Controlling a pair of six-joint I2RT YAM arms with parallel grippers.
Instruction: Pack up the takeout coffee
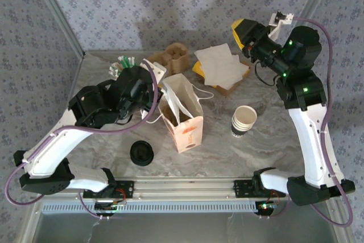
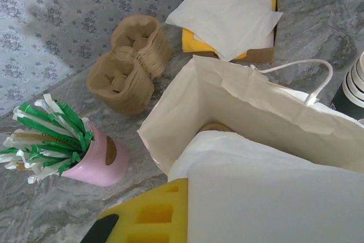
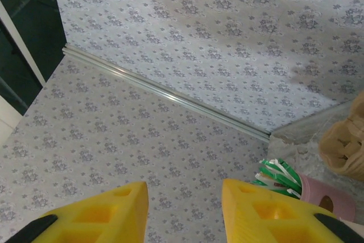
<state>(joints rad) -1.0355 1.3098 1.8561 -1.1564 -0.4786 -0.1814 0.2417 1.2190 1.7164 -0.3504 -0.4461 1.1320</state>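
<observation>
Takeout coffee: no lidded cup can be positively identified on the open table (image 1: 273,146). A rounded tan shape (image 2: 212,126) lies low inside the white paper bag (image 1: 183,109), mostly hidden by the bag's walls, and cannot be confirmed as the cup. The bag stands near the table's centre, mouth open and upward, handles draped to either side. Left end effector (image 1: 153,90): positioned at the bag's left rim. It is closed, and the wrist view shows one yellow finger (image 2: 151,213) with a white napkin lying against its inner face, consistent with a pinch on that napkin; the opposing finger is covered by the paper. Right end effector (image 3: 183,189): raised at the far right, well apart from the bag, aimed toward the patterned wall. Its fingers stand parted with a clear gap and hold nothing. A stack of lidless paper cups (image 1: 244,120) stands to the right of the bag, not touching it. A squat stack of black lids (image 1: 141,153) sits to the front left of the bag. Behind the bag are brown pulp cup carriers (image 1: 172,55), and to their right white napkins (image 1: 219,64) lie over a cardboard tray (image 1: 230,88). A pink holder (image 2: 105,160) of green-and-white packets stands at the far left, near the carriers.
</observation>
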